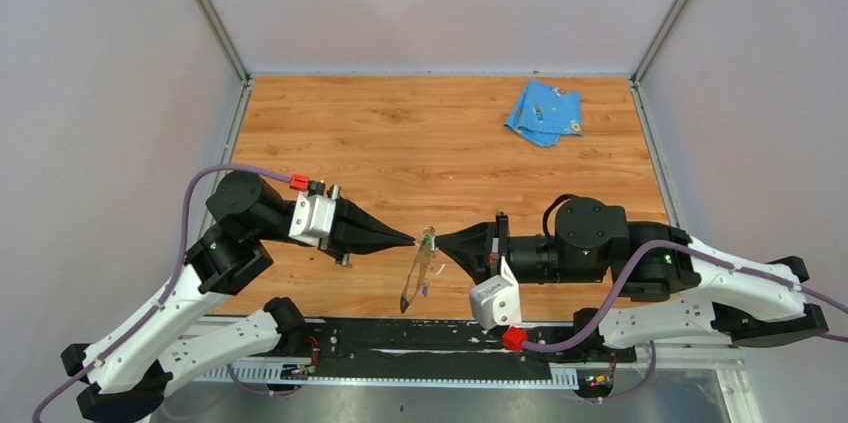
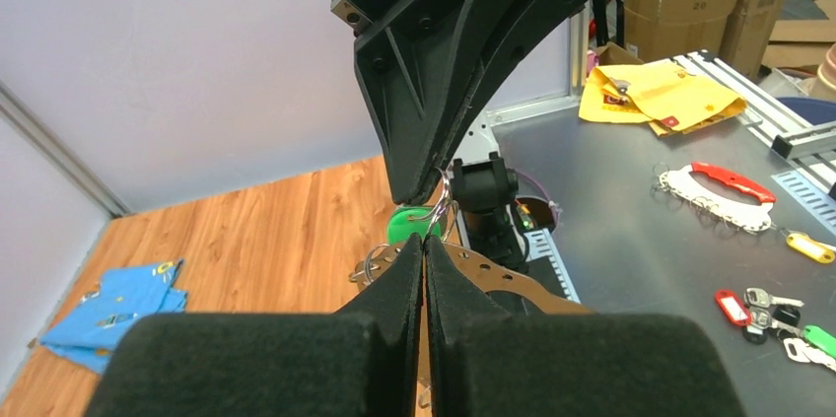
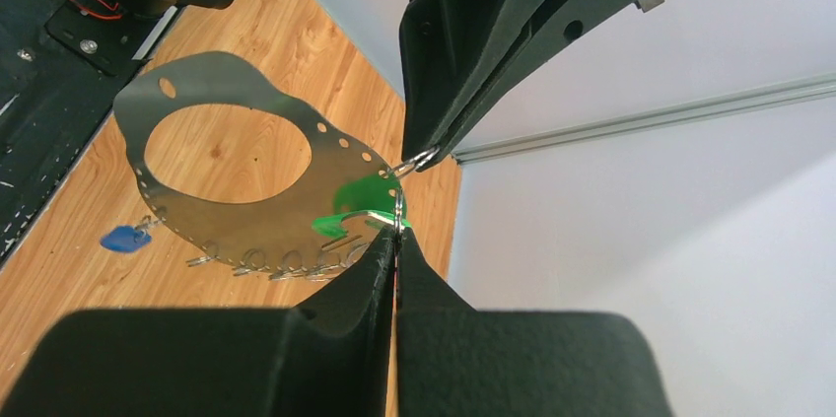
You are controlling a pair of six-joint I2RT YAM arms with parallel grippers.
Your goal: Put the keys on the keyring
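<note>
Two arms meeting tip to tip above the middle of the table (image 1: 400, 143), close to its near edge. The left gripper (image 1: 408, 240) and the right gripper (image 1: 442, 243) point at each other, almost touching. Both have their jaws pressed fully together. The keyring (image 3: 227, 220), a thin grey metal band forming an oval loop with small holes along its rim, hangs in the air from the meeting point and slopes down towards the near edge. The green key (image 3: 357, 208) sits at the top of the band, between the two tips. In the right wrist view the left gripper is clenched on a small wire ring (image 3: 419, 160) just beside the green key. The right gripper's fingers (image 3: 380, 259) close at the green head, but whether they pinch the key or the band edge cannot be told. The blue key (image 3: 123, 238) dangles from the band's lower rim. A light-blue cloth (image 1: 543, 113) lies near the far right corner of the table.
</note>
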